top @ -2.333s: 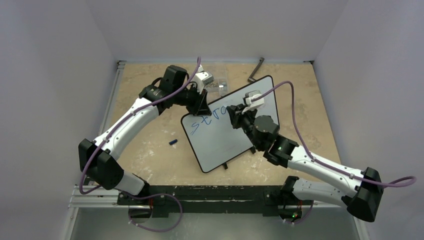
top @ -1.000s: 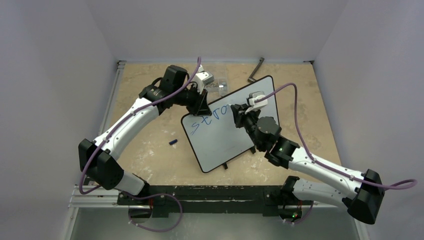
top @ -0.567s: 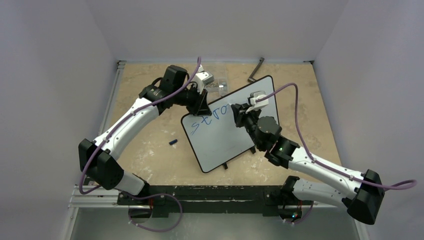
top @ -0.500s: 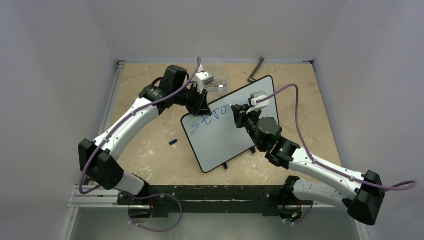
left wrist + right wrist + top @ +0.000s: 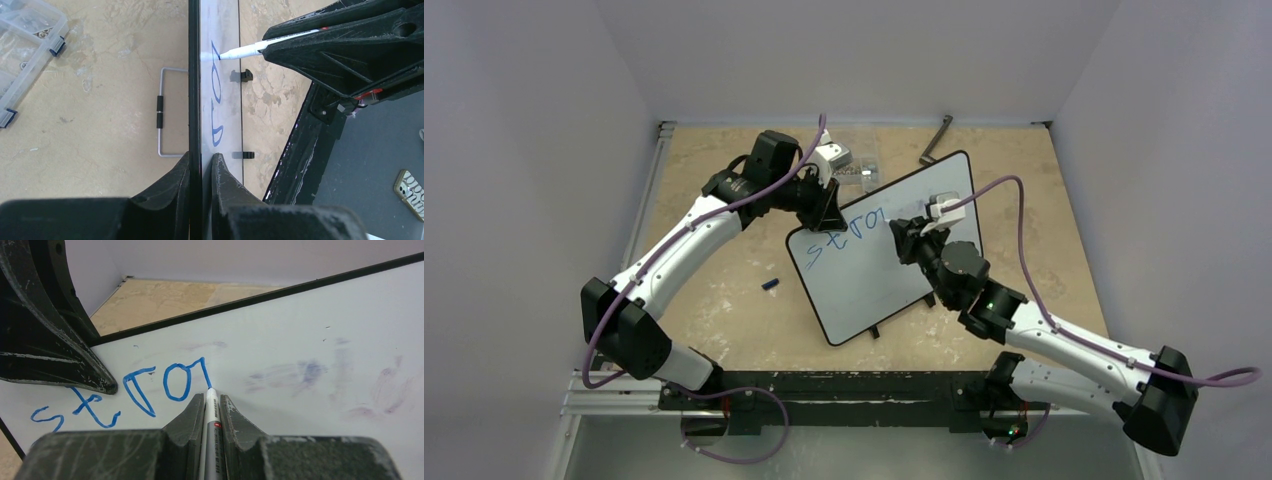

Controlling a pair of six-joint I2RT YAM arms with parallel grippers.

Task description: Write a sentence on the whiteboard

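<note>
The whiteboard [image 5: 854, 290] stands tilted on the table, black-framed, and the sentence [image 5: 839, 235] on it is blue lettering reading "stro" plus one fresh stroke. My left gripper [image 5: 829, 215] is shut on the board's upper left edge. The left wrist view shows its jaws [image 5: 201, 157] pinching the frame edge-on, the whiteboard [image 5: 220, 30] running away from them. My right gripper [image 5: 902, 235] is shut on a white marker [image 5: 211, 410]. The marker tip touches the whiteboard [image 5: 300, 330] at the end of the last stroke of the sentence [image 5: 165, 383]. From the left wrist, the marker [image 5: 250, 49] meets the board.
A clear plastic organiser box [image 5: 856, 168] sits behind the board. A black L-shaped tool [image 5: 936, 140] lies at the back right. A small blue cap [image 5: 770, 285] rests on the table left of the board. Faint purple smudges [image 5: 310, 372] mark the board's right half.
The right gripper has drawn the marker down the board toward the near side, leaving a new slanted stroke after the "o". The left gripper has kept still on the frame.
</note>
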